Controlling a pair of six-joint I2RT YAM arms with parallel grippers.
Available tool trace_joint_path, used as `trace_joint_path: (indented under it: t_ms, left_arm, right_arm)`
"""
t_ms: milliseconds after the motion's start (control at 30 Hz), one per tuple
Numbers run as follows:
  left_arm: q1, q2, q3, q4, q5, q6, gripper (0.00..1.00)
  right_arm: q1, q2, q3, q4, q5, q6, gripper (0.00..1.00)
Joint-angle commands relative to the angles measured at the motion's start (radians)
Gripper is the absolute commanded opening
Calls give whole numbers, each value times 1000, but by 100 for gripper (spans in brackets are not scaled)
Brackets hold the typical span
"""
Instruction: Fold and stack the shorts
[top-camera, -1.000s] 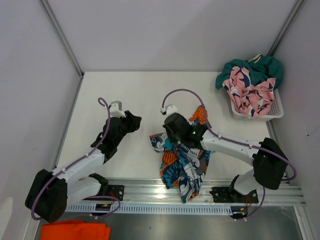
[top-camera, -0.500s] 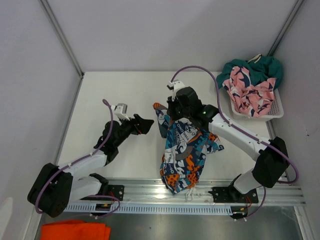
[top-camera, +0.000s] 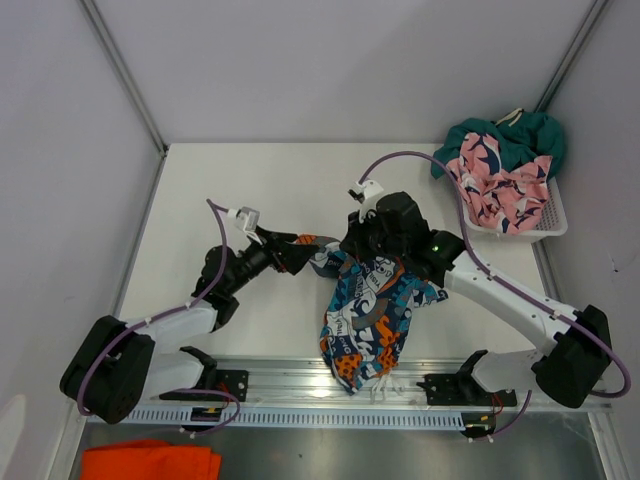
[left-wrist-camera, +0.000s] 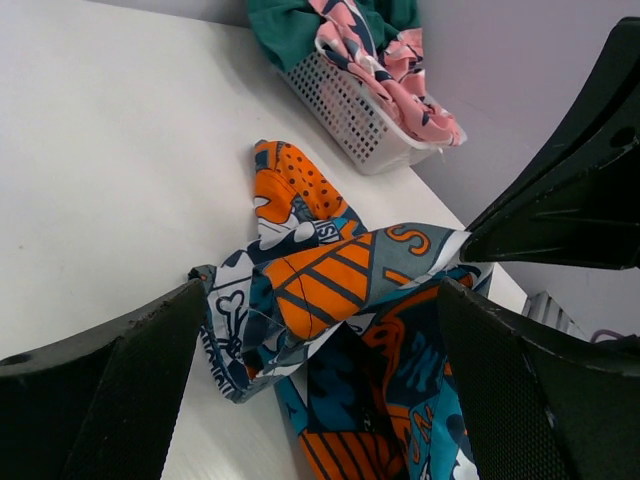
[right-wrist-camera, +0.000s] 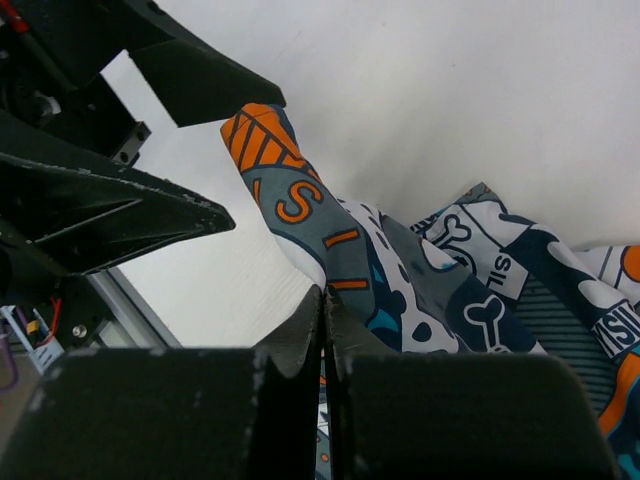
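A: Starting with the left gripper (top-camera: 305, 252) — wide apart or pinching?
B: Wide apart, gripping nothing. Points at a loose corner of the graphic print shorts (top-camera: 372, 305). From the left wrist view, that corner between the two fingers (left-wrist-camera: 110, 400); touching them or not, cannot tell.
A: And the right gripper (right-wrist-camera: 324, 295)?
B: Pressed together, clamped on an edge of the same shorts. Holds that edge up off the table (top-camera: 250, 185).
A: Where exactly on the table?
B: Around the middle, on the near half, just beside the left gripper's tips. Hangs bunched from the clamp, drapes down toward the near edge, lower end over the metal rail (top-camera: 270, 378). Crumpled, not folded.
A: Other two pairs?
B: Both in the white mesh basket (top-camera: 548, 228), far right corner of the table. On top and spilling over the front rim, the pink shark shorts (top-camera: 500, 190); heaped behind them at the back, the teal green shorts (top-camera: 510, 135). Well apart from both grippers.
A: Anything else to log?
B: Just an orange cloth (top-camera: 150, 462) — bottom left of the top view, below the table's near edge.
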Motion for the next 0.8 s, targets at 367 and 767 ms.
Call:
trace_joint_path:
  t_ms: [367, 767]
  left_arm:
    - [2, 34, 17, 151, 143, -28, 83]
    - [11, -74, 21, -117, -58, 7, 74]
  right_arm:
    - [-21, -15, 10, 33, -51, 9, 0]
    - [-71, 14, 11, 59, -106, 30, 0]
